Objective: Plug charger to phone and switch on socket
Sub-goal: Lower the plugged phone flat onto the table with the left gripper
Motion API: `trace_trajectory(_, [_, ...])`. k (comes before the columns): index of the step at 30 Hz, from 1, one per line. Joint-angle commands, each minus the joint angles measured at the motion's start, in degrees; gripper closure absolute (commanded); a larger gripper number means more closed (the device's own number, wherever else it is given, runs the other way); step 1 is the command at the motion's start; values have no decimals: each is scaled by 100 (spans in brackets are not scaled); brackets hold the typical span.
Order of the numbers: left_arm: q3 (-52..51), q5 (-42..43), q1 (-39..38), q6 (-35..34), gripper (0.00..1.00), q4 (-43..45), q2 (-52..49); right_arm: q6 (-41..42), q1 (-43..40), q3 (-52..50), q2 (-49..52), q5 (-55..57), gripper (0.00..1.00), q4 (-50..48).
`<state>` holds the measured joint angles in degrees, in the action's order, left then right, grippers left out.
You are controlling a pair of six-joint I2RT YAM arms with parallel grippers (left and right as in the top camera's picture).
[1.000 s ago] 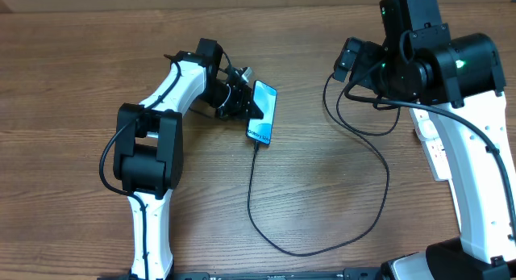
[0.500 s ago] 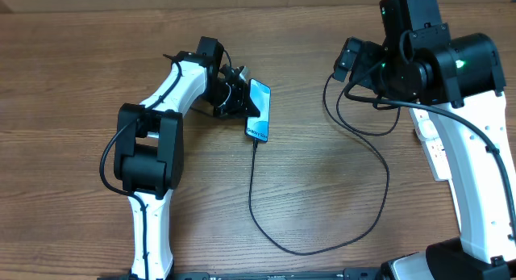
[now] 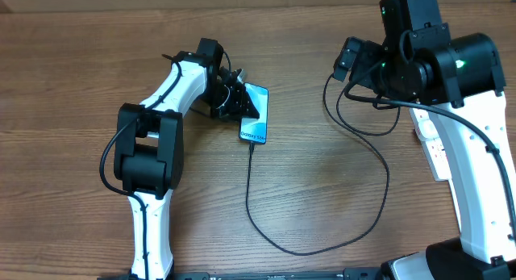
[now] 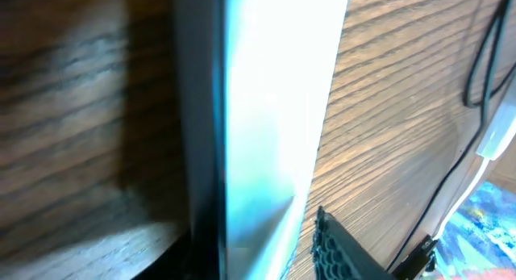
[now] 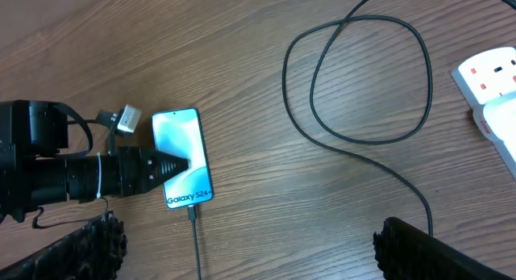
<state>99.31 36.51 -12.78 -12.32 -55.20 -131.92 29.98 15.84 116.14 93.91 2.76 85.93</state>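
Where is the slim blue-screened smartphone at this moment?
Overhead, the slim blue-screened smartphone is left of centre of the wooden table, at the left gripper, the thin black cable running from its near end.

A wooden table of warm brown, its grain drawn out in long darker streaks, spreads beneath the left gripper and away on every side of it, under even light that throws only soft, close shadows.

Lit blue phone, charger attached; white socket
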Motion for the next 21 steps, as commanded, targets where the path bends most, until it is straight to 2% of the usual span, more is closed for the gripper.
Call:
trace_trajectory(1, [-28,-214,-50,-61,61,-63,-85,0,-17,125,4,-26,0,-35])
trace_trajectory(4, [-26,-378,-50,-63,48,-114,-85,0,-17,125,4,-4,0,-33])
trace_trajectory(9, [-26,-623,-48,-151,35,-205,-83,-2,-17,125,4,17,0,-28])
trace_trajectory(16, [-15,-1025,-35,-337,3,-372,-31,-323,-66,122,4,13,0,20])
trace_trajectory(21, [-13,-1220,-33,-363,0,-374,273,-323,-400,120,9,-4,0,101])
